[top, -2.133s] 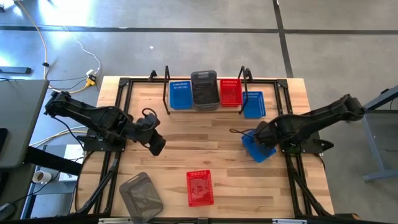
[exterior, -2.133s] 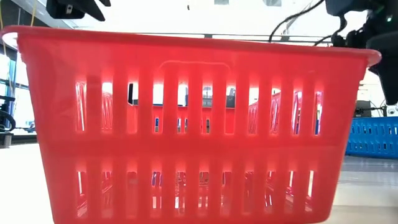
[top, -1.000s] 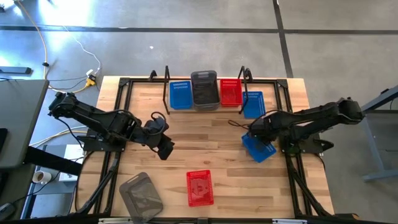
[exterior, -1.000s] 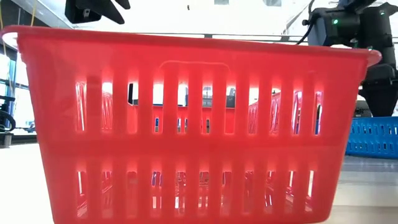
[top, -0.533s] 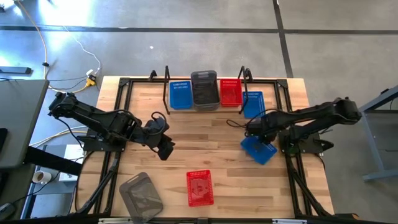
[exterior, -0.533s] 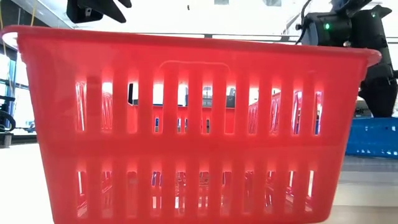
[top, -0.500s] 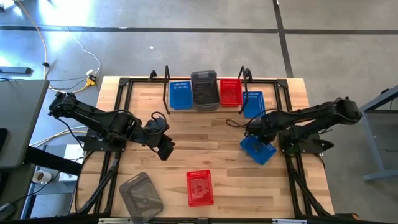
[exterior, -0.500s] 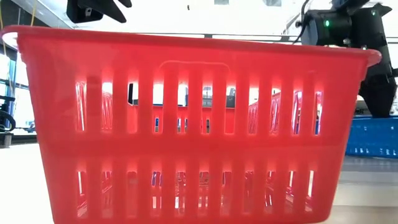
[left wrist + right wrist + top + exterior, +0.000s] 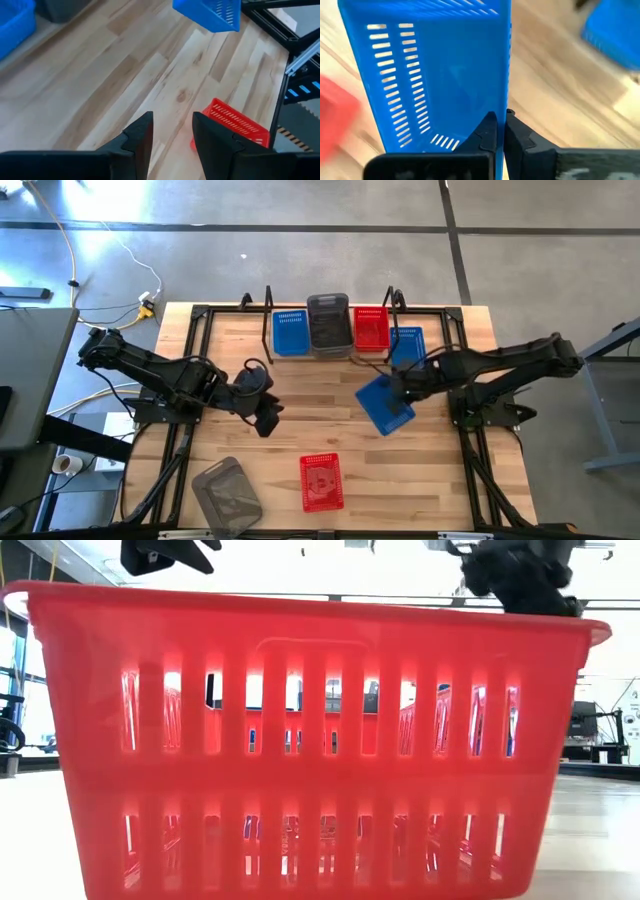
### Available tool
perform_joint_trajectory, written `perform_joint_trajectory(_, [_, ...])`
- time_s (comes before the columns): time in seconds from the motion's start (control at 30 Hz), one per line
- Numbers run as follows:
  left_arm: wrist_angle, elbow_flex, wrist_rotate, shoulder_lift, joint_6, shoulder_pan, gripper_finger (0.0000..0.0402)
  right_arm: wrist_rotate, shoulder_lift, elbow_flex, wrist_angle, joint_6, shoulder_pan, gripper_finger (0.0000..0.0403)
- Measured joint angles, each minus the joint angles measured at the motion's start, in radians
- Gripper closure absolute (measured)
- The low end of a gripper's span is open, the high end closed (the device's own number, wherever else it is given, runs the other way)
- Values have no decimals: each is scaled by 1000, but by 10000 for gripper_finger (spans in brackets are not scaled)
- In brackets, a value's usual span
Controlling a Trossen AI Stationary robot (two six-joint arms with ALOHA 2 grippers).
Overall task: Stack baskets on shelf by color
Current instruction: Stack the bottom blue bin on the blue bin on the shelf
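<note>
The right arm reaches in from the table's right edge toward the middle; its gripper [image 9: 500, 125] is clenched on the rim of a blue basket [image 9: 384, 402], which hangs tilted and clear of the table [image 9: 320, 430], just near of the shelf's right end; in the right wrist view the fingers [image 9: 487, 131] pinch one thin wall, and the basket's slotted side and solid floor face the camera.

The left arm stretches from the left edge toward the centre; its gripper [image 9: 266, 420] hovers over bare wood, fingers [image 9: 141, 135] parted and holding nothing.

The shelf [image 9: 330, 330] stands at the far edge; on it, left to right, sit a blue basket [image 9: 291, 332], a grey basket [image 9: 328, 325] and a red basket [image 9: 370, 328]; whether any of these is a stack of several I cannot tell. Another blue basket [image 9: 407, 345] lies just right of the shelf's right post.

Near the front edge a red basket [image 9: 321, 481] sits upright, mouth up, and fills the low view with its slotted wall; left of it a second grey basket [image 9: 226, 493] lies skewed at the near left. The baskets show nothing inside.

All are small rectangular plastic tubs with slotted walls; the grey ones are smoky and translucent.
</note>
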Motion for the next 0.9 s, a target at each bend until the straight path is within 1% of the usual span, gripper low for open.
perform_joint_trajectory(0.17, [53, 0, -26, 0, 110, 0, 273, 93, 0, 96, 59, 48, 0, 402])
perform_joint_trajectory(0.3, [107, 0, -44, 0, 200, 0, 273, 146, 0, 132, 136, 57, -2, 402])
perform_joint_trajectory(0.5, [182, 0, -61, 0, 367, 0, 273, 219, 3, 138, 289, 61, -2, 402])
perform_joint_trajectory(0.63, [220, 0, -69, 0, 458, 0, 273, 272, 23, 138, 422, 44, -2, 403])
perform_joint_trajectory(0.77, [256, 0, -69, 0, 543, 0, 273, 315, 65, 139, 536, 18, -2, 403])
perform_joint_trajectory(0.9, [273, 0, -69, 0, 627, 0, 273, 352, 124, 139, 600, 43, -4, 403])
